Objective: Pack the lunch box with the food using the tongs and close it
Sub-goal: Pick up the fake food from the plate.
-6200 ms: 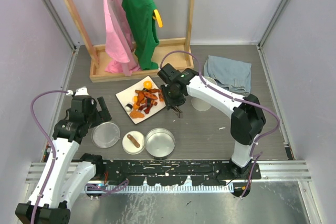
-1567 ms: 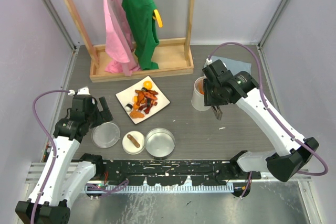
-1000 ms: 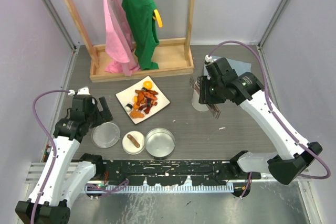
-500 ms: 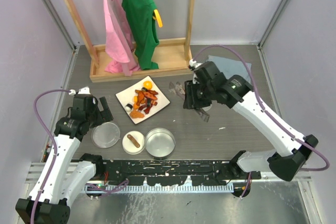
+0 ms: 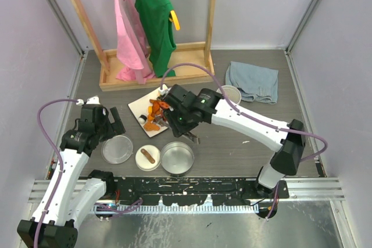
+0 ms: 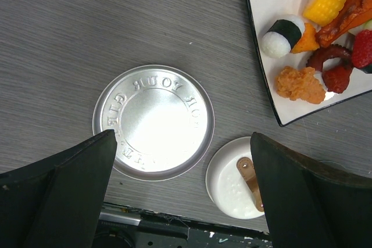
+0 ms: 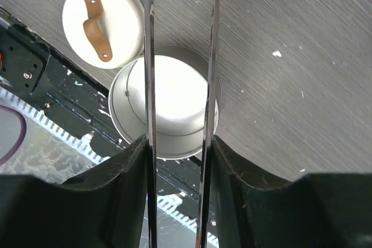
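Note:
The food (image 5: 156, 114) lies on a white square plate (image 5: 139, 107); the left wrist view shows a rice roll (image 6: 282, 33), corn and a fried piece. My right gripper (image 5: 178, 119) (image 7: 178, 143) hangs over the plate's near right part, shut on the tongs (image 7: 149, 85), whose two arms point toward the plate. The tongs' joined end (image 5: 192, 138) sticks out behind the gripper. The lunch box is spread out: flat lid (image 5: 117, 149) (image 6: 154, 120), small lid (image 5: 147, 157) (image 7: 103, 24) with a brown handle, wide tin (image 5: 177, 158) (image 7: 165, 103), and tall cup (image 5: 231, 93). My left gripper (image 5: 114, 122) stands open above the flat lid.
A wooden rack (image 5: 157, 74) with pink and green garments stands at the back. A blue-grey cloth (image 5: 253, 82) lies at the back right. The black rail (image 5: 186, 187) runs along the table's near edge, just below the tin and small lid.
My right arm has swung left from beside the tall cup to over the plate, carrying the tongs. The left arm has stayed still.

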